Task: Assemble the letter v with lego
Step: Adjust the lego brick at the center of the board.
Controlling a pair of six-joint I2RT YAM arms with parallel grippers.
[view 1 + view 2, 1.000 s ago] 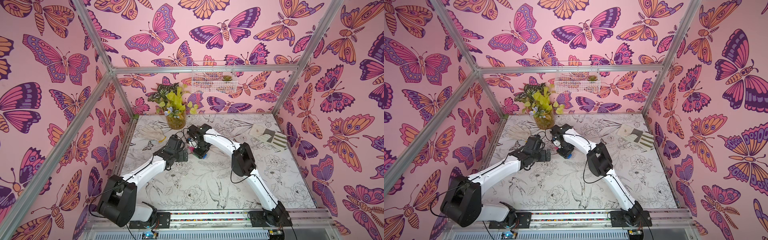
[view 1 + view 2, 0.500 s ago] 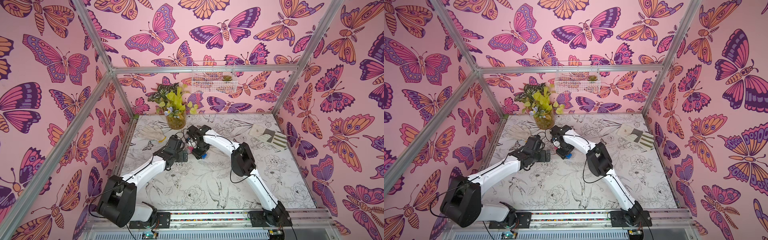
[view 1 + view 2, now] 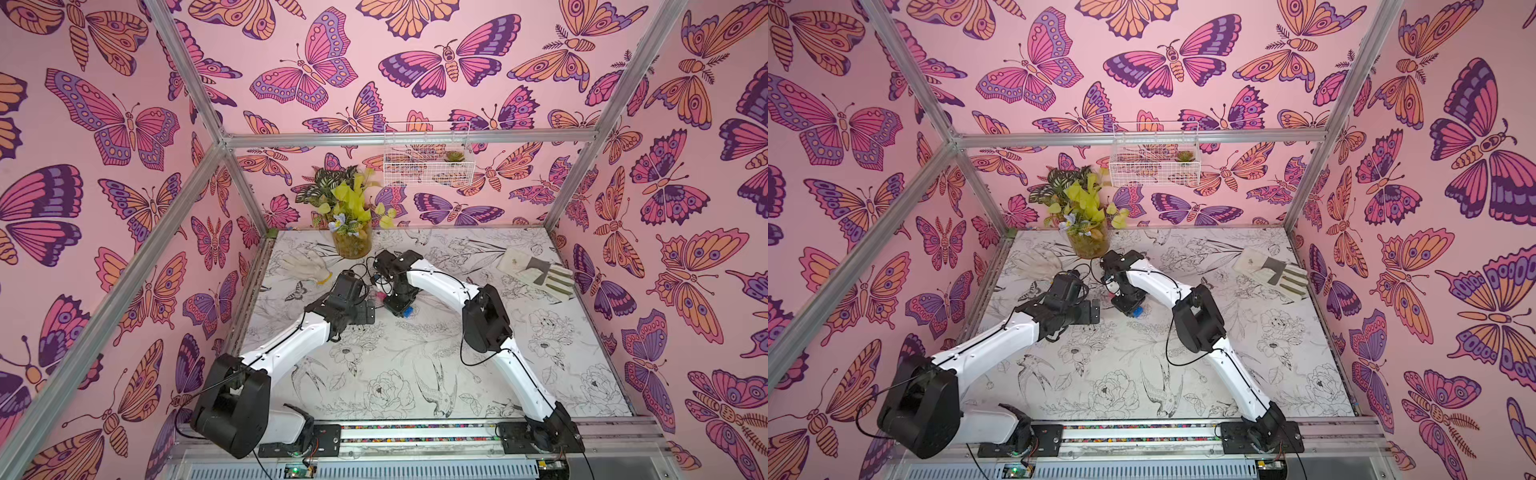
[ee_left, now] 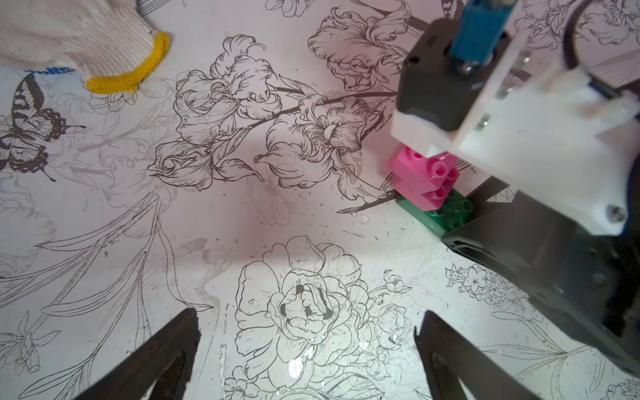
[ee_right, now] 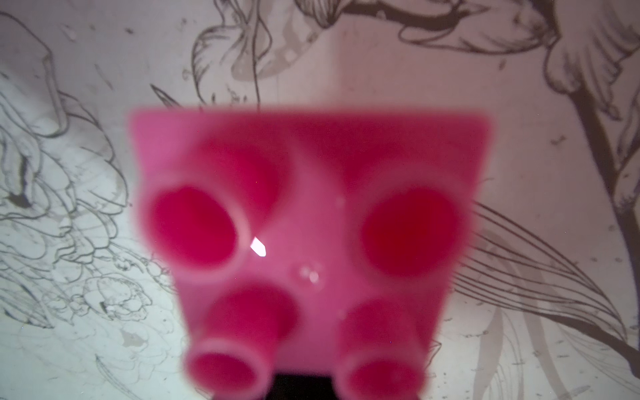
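1. The lego [image 4: 429, 188] stands on the desk [image 4: 242, 221], a pale, scuffed sheet printed with black line drawings of flowers and birds. It is toward the back middle, in front of a round glass vase [image 3: 351, 245] of yellow-green leaves
2. In the left wrist view, the upper pink brick [image 4: 412, 162] sits stepped on the lower pink brick [image 4: 424, 194]. Both are glossy, with round hollow studs, and both rest on a longer dark green brick [image 4: 448, 213] lying flat on the desk
3. In both top views a small blue brick [image 3: 409, 312] peeps out at the near edge of the right end effector [image 3: 399, 305]
4. That end effector has a matte black body with a white plastic camera mount. It points down over the stack and covers the green brick's far end. Its jaws are clenched, but what they pinch is hidden
5. In the right wrist view a blurred pink brick [image 5: 311, 225] fills the middle, with a squarish top and four tubular studs with paler rims
6. The left end effector [image 4: 304, 346] is released. Its dark, wedge-shaped fingers [image 4: 162, 353] stand wide apart over bare desk, near the stack but apart from it
7. A limp white ribbed knit glove [image 4: 86, 38] with a rolled yellow cuff [image 4: 131, 72] lies near the left arm
8. A second pale glove with grey patches [image 3: 536, 270] lies at the desk's back right
9. A white wire basket [image 3: 426, 153] hangs on the butterfly-print wall [image 3: 332, 62]
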